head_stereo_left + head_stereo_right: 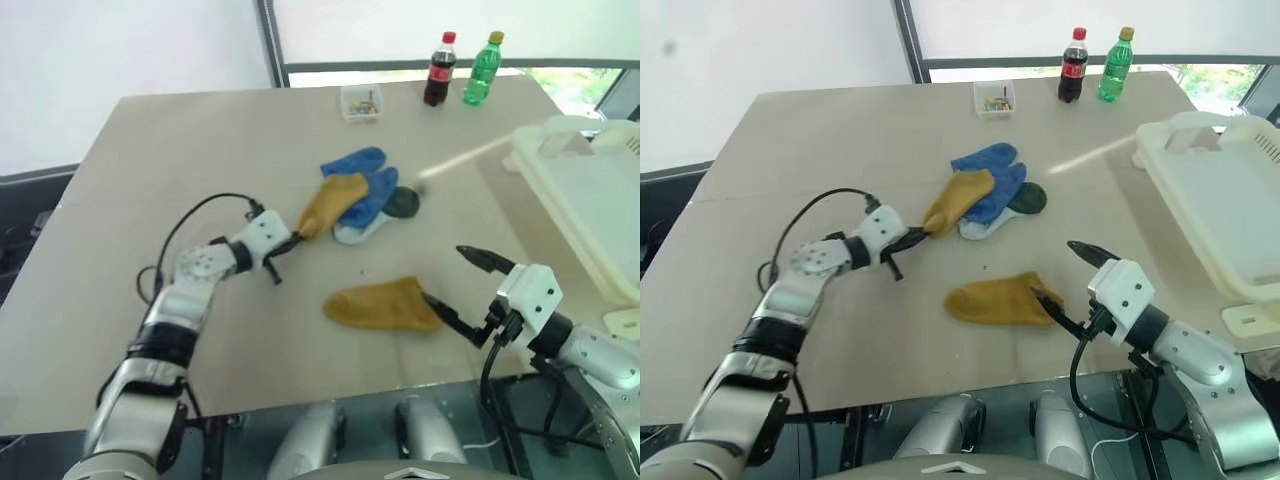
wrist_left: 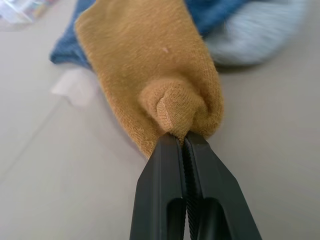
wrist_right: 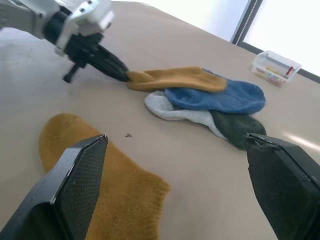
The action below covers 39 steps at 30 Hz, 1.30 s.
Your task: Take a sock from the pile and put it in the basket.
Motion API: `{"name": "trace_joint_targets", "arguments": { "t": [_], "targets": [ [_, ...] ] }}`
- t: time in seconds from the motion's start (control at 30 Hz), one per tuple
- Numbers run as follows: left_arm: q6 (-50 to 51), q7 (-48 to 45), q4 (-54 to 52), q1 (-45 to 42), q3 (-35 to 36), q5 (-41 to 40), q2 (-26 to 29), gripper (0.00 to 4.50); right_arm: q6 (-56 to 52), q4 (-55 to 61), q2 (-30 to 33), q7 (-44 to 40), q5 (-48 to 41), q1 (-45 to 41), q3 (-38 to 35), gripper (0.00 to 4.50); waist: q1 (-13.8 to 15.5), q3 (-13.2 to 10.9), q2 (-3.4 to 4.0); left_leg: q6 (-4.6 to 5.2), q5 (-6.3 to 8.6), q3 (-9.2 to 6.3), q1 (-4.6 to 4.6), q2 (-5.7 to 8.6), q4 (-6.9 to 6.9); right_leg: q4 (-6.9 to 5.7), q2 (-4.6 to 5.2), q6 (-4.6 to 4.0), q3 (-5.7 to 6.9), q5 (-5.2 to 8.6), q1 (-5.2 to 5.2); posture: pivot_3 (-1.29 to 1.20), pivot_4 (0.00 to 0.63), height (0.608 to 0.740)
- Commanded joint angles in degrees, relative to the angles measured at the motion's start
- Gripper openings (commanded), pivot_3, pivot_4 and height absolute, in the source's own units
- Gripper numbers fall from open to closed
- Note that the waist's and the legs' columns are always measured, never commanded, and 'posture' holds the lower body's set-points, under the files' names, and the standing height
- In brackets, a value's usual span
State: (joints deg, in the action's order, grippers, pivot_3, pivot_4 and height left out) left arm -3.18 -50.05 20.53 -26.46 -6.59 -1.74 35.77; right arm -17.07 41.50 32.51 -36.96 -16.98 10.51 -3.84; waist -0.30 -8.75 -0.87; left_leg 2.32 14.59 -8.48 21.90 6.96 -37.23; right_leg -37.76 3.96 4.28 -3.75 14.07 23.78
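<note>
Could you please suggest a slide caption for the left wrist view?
Left gripper shut on a mustard sock, pinching its bunched end beside the blue sock in the pile.

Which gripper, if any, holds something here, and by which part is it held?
The left gripper is shut on a mustard sock from the pile, pinching its near end. The right gripper is open, holding nothing.

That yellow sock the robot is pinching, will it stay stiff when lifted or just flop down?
Probably flop: the mustard sock bunches into a soft fold where the left end effector pinches it. It looks like light knit fabric, so it should lift easily. It overlaps the blue sock, so it might drag that one a little.
</note>
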Motion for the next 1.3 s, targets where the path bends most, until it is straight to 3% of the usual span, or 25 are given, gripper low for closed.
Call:
{"name": "trace_joint_targets", "arguments": {
  "t": [0.03, 0.23, 0.47, 0.6, 0.77, 0.8, 0.83, 1.0, 1.17, 1.3],
  "targets": [
    [2.6, -6.2, -6.6, 4.3, 1.4, -3.5, 3.7, 0.04, 1.3, 0.7, 0.5, -1.0, -1.0, -0.6, 0.0, 4.5, -0.1, 0.0, 0.01, 0.01, 0.01, 0.01, -0.01, 0.0, 0.0, 0.0, 0.01, 0.0, -0.01, 0.0, -0.01, 0.0, 0.15, 0.74],
    [4.1, -11.2, -13.0, 12.7, 5.5, -6.9, 11.6, 0.04, 1.2, -0.5, 0.5, -2.3, -1.8, -1.7, 1.0, 4.5, -0.5, 0.0, 0.03, 0.14, 0.09, 0.02, -0.04, -0.03, 0.02, 0.0, -0.01, -0.01, -0.02, 0.0, -0.02, 0.0, 0.15, 0.74],
    [3.5, -19.1, -18.6, 28.7, 14.3, -12.5, 21.5, 0.04, 1.4, -2.8, 1.1, -4.9, -2.8, -2.9, 2.8, 4.5, -0.6, 0.0, 0.11, 0.24, 0.17, 0.1, -0.11, -0.1, 0.15, 0.05, -0.04, -0.02, -0.1, 0.01, -0.01, 0.0, 0.15, 0.74],
    [5.3, -15.2, -19.5, 32.6, 19.1, -13.3, 21.1, 0.04, -0.4, -5.0, 1.1, -6.0, -3.5, -5.4, 5.0, 4.5, -0.2, 0.0, 0.14, 0.25, 0.17, 0.09, -0.15, -0.11, 0.16, 0.06, -0.02, -0.02, -0.05, 0.01, -0.04, 0.0, 0.15, 0.74],
    [16.3, -7.4, -26.4, 32.5, 22.2, -20.1, 14.2, 0.04, -4.4, -8.9, 0.4, -6.4, -3.5, -13.0, 9.0, 4.5, -0.1, 0.0, 0.09, 0.25, 0.17, 0.05, -0.13, -0.11, 0.09, 0.05, -0.02, -0.01, 0.01, 0.01, -0.09, 0.0, 0.15, 0.74],
    [17.6, -6.5, -27.9, 32.8, 22.5, -20.8, 13.2, 0.65, -4.4, -9.6, 0.2, -6.3, -3.1, -14.3, 9.6, 4.5, -0.2, -0.1, 0.07, 0.25, 0.17, 0.05, -0.12, -0.1, 0.06, 0.06, -0.02, -0.01, 0.0, 0.0, -0.09, 0.0, 0.15, 0.74],
    [19.2, -6.0, -29.5, 33.4, 22.6, -21.5, 12.7, 0.9, -4.5, -10.3, 0.2, -6.5, -3.0, -15.2, 10.0, 4.5, -0.2, 0.0, 0.01, 0.25, 0.17, 0.06, -0.1, -0.1, 0.05, 0.06, -0.02, -0.01, 0.01, 0.0, -0.07, 0.0, 0.15, 0.74],
    [27.9, 7.1, -39.4, 39.6, 27.4, -25.4, 3.1, 3.11, -8.8, -16.4, -4.7, -4.7, -1.6, -26.7, 15.5, 4.5, -0.7, -0.1, 0.04, 0.23, 0.17, 0.14, -0.08, -0.11, 0.13, 0.06, -0.06, -0.02, -0.13, 0.0, 0.01, 0.0, 0.15, 0.74],
    [25.3, 9.4, -46.4, 47.3, 29.4, -24.5, -1.3, 3.24, -9.3, -24.0, -10.7, -4.2, 0.9, -35.8, 20.1, 4.5, -0.4, 0.0, 0.04, 0.01, 0.11, 0.12, -0.08, -0.21, 0.13, 0.03, -0.17, -0.05, -0.09, 0.0, 0.04, 0.0, 0.15, 0.74],
    [29.1, 14.5, -47.8, 44.0, 27.8, -23.4, -1.3, 3.24, -7.6, -26.6, -11.6, -5.5, 1.6, -37.9, 20.5, 4.5, 1.3, 0.0, 0.03, 0.08, 0.15, 0.02, -0.06, -0.14, 0.06, 0.07, -0.08, -0.06, 0.09, 0.0, -0.02, 0.0, 0.15, 0.74]
  ]
}}
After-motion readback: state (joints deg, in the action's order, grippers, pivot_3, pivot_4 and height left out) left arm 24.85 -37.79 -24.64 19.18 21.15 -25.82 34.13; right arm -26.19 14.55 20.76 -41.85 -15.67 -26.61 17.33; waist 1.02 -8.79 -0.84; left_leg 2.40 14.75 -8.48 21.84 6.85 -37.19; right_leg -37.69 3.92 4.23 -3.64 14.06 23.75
